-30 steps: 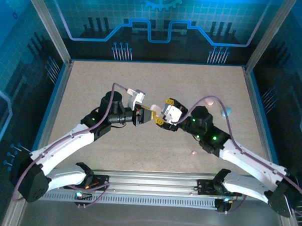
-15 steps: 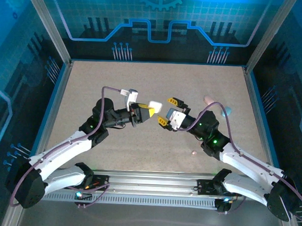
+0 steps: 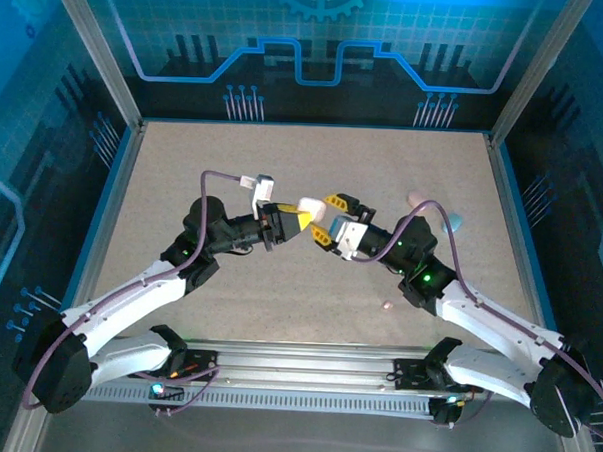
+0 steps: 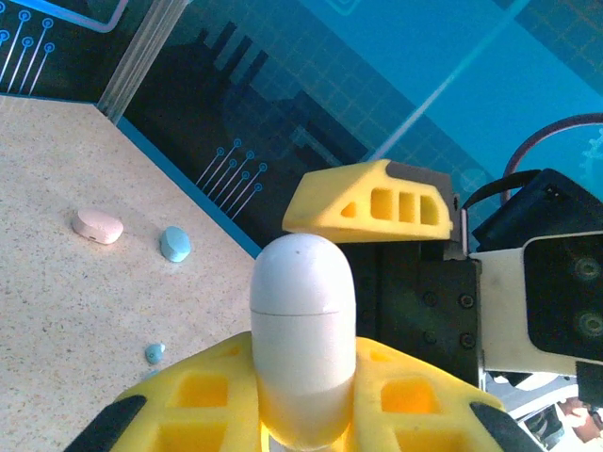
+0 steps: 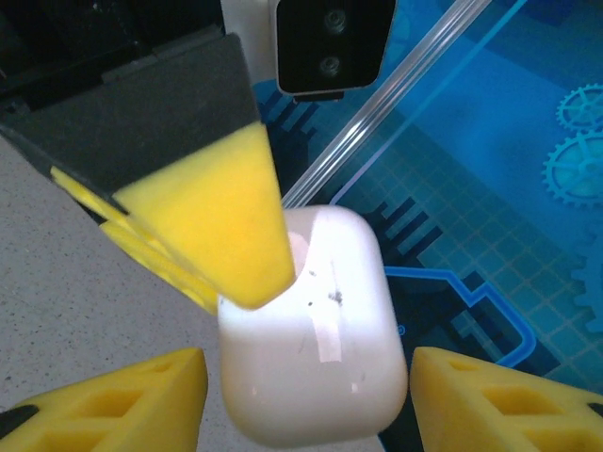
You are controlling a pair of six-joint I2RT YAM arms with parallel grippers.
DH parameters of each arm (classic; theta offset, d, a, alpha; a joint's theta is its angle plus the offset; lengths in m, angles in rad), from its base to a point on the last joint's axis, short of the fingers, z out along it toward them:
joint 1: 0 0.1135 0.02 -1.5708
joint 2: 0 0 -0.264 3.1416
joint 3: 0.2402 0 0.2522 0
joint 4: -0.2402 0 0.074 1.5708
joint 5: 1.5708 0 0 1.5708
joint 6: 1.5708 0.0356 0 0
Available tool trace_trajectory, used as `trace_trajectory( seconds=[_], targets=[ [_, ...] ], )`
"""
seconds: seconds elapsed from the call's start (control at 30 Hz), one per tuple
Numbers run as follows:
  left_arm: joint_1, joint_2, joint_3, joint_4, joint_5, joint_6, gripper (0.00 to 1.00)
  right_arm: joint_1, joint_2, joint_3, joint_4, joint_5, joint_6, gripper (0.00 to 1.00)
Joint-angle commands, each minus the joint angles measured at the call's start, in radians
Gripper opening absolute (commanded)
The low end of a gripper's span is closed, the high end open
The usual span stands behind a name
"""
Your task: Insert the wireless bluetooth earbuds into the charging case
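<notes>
The left gripper [image 3: 298, 216] blocks the left of the white case [image 3: 310, 205], and the right gripper [image 3: 328, 221] blocks its right. Beyond the case, the bare table [image 3: 315, 157] lies open.

A speckled beige table [image 3: 234, 163] with a blue rim. Toward its right side, a pink case [image 4: 98, 226] and a blue case [image 4: 175, 244] lie near each other. A tiny blue earbud [image 4: 154, 353] lies close by. A pink speck [image 3: 387, 306], possibly another earbud, lies well apart, nearer the front.
</notes>
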Motion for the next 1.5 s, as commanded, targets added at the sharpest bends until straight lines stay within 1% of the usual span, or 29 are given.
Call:
trace_trajectory(
  seconds=[0.0, 0.07, 0.2, 0.3, 0.33, 0.37, 0.43, 0.5, 0.53, 0.63, 0.77, 1.27, 1.33, 1.47],
  targets=[
    [-0.004, 0.006, -0.012, 0.054, 0.034, -0.012, 0.08, -0.011, 0.006, 0.039, 0.03, -0.017, -0.029, 0.56],
    [-0.005, 0.008, -0.009, 0.054, 0.037, -0.016, 0.08, -0.011, 0.009, 0.045, 0.026, -0.02, -0.028, 0.54],
    [-0.006, 0.007, -0.008, 0.055, 0.045, -0.017, 0.08, -0.011, 0.018, 0.062, -0.017, -0.015, -0.055, 0.54],
    [-0.005, 0.007, -0.009, 0.054, 0.048, -0.016, 0.08, -0.012, 0.018, 0.062, -0.013, -0.01, -0.06, 0.54],
    [-0.007, 0.006, -0.009, 0.054, 0.05, -0.015, 0.08, -0.011, 0.019, 0.063, -0.014, -0.009, -0.06, 0.53],
    [-0.006, 0.007, -0.009, 0.054, 0.051, -0.015, 0.08, -0.011, 0.019, 0.066, -0.018, -0.007, -0.06, 0.49],
    [-0.005, 0.007, -0.01, 0.054, 0.051, -0.013, 0.09, -0.011, 0.018, 0.072, -0.029, -0.013, -0.064, 0.46],
    [-0.005, 0.008, -0.007, 0.045, 0.054, -0.005, 0.14, -0.011, 0.015, 0.08, -0.055, -0.026, -0.076, 0.44],
    [-0.005, 0.008, -0.002, 0.029, 0.056, 0.007, 0.19, -0.011, 0.012, 0.085, -0.072, -0.031, -0.081, 0.42],
    [-0.005, 0.008, 0.017, -0.026, 0.054, 0.04, 0.28, -0.007, 0.008, 0.099, -0.113, -0.039, -0.098, 0.4],
    [-0.006, 0.011, 0.025, -0.028, 0.052, 0.047, 0.32, 0.005, 0.009, 0.109, -0.147, -0.041, -0.12, 0.4],
    [-0.007, 0.032, 0.034, -0.003, 0.055, 0.034, 0.34, 0.014, 0.009, 0.116, -0.193, -0.057, -0.15, 0.4],
    [-0.006, 0.031, 0.035, -0.007, 0.054, 0.04, 0.33, 0.014, 0.01, 0.119, -0.191, -0.056, -0.148, 0.4],
    [-0.007, 0.037, 0.036, -0.014, 0.064, 0.04, 0.27, 0.013, 0.009, 0.114, -0.179, -0.055, -0.139, 0.4]
  ],
)
